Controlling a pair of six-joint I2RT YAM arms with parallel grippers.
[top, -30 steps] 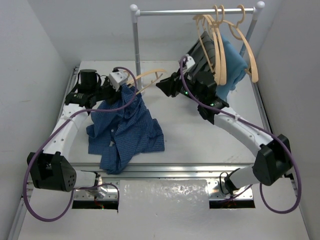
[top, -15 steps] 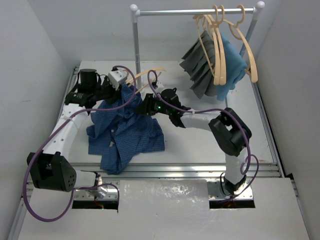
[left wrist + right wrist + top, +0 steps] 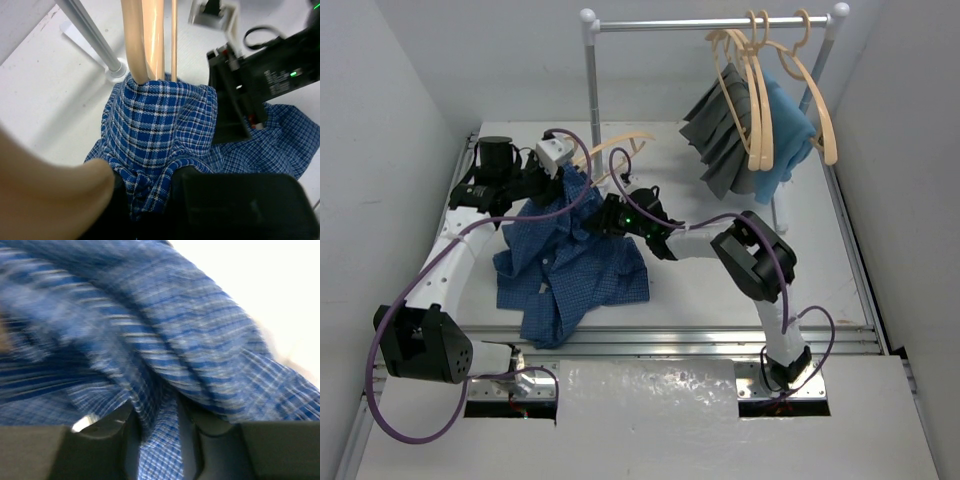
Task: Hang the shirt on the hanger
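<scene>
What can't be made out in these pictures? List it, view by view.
- Left wrist: the hanger runs under the shirt; its covered end and what the left jaws clamp are hidden by fabric.
- Right wrist: the shirt is blurred; whether the right jaws pinch it is unclear, and no hanger shows.
- Top external: both sets of jaws are too small and masked by the wrists.

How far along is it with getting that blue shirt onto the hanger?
Roughly partway. Done: one end of the hanger is poked inside the shirt. In hand: the left gripper pinches cloth just below the hanger, and the right gripper is closing on a fold of the shirt. Left: most of the shirt lies heaped on the table, the hanger's other end sticks out bare, and the shirt is not hung up.
</scene>
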